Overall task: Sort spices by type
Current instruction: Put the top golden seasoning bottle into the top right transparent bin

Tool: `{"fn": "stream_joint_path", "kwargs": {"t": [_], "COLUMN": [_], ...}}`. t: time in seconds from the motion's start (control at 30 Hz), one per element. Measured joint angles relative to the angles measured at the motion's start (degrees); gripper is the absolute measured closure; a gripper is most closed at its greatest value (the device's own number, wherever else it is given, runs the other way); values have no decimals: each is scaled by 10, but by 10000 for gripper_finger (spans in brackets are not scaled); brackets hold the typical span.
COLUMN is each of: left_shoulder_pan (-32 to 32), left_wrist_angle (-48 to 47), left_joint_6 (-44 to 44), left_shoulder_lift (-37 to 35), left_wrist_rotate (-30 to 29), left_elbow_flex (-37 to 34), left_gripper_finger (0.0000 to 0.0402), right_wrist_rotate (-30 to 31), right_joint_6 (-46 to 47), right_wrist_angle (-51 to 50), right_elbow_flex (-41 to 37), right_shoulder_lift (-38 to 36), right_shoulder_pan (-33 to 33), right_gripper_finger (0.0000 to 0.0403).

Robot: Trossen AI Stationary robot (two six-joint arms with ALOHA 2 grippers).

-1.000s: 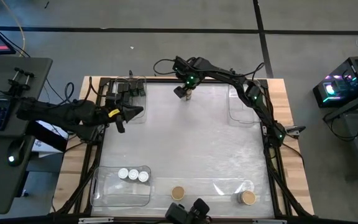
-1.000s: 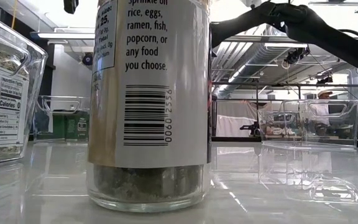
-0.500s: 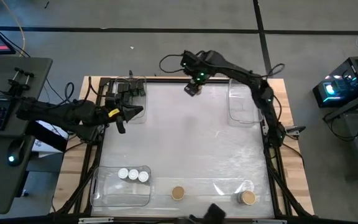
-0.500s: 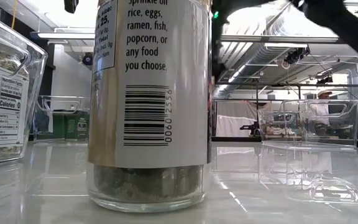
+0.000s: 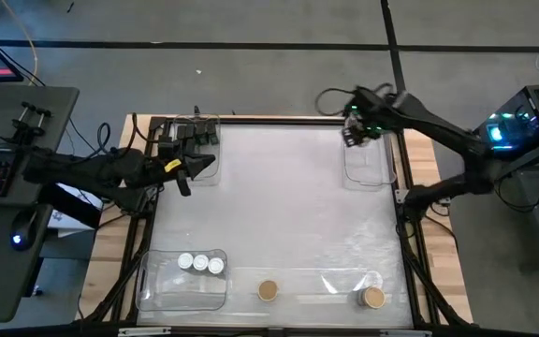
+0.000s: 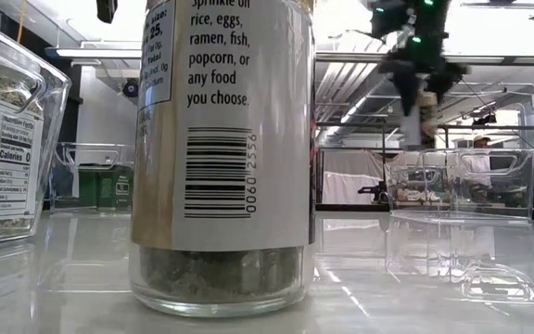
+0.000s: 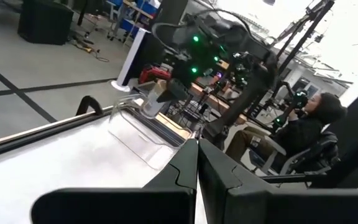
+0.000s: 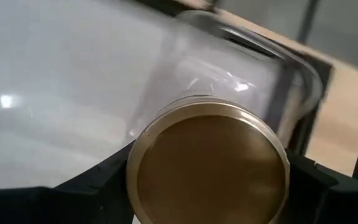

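The right wrist view reveals the right end effector (image 8: 207,186) grasping 1 round gold-lidded glass jar (image 8: 207,167) above the clear plastic bin (image 5: 367,161) at the worktop's (image 5: 279,206) far right edge; the left end effector (image 5: 206,167) rests clenched, empty.

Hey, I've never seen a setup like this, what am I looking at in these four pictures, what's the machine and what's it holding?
It is a robot with two dark arms working at a table, sorting small spice containers by kind. One picture looks straight down from above, one sits at table height, and two come from cameras on the arms' wrists.

The right gripper holds a gold-lidded jar in the air above a clear bin at the far right corner. The left gripper waits shut at the left side, near a bin of black boxes.

Along the near edge, another bin holds three white-topped jars, and two tan-topped jars stand on the table itself. The big jar filling the table-height picture simply stands close to that camera.
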Motion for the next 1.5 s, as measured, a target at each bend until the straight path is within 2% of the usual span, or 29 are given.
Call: {"fn": "stream_joint_path", "kwargs": {"t": [0.1, 0.2, 0.47, 0.83, 1.0, 1.2, 1.5], "left_shoulder_pan": [8, 16, 19, 19, 19, 19, 19], "left_wrist_angle": [0, 0, 0, 0, 0, 0, 0], "left_joint_6": [0, -1, -19, -46, -46, -46, -46], "left_shoulder_lift": [0, 0, 0, 0, 0, 0, 0], "left_wrist_rotate": [0, 0, 0, 0, 0, 0, 0], "left_elbow_flex": [0, 0, 0, 0, 0, 0, 0], "left_gripper_finger": [401, 401, 401, 401, 401, 401, 402], "right_wrist_rotate": [14, 18, 21, -31, -39, -35, -32], "right_joint_6": [46, 64, 75, 26, 27, 49, 78], "right_wrist_angle": [27, 50, 94, 142, 143, 152, 166], "right_elbow_flex": [-60, -90, -103, -103, -102, -102, -102], "right_shoulder_lift": [-53, -65, 13, 95, 112, 121, 121], "right_shoulder_pan": [-42, -80, -154, -222, -223, -225, -229], "right_gripper_finger": [129, 129, 129, 129, 128, 102, 95]}}
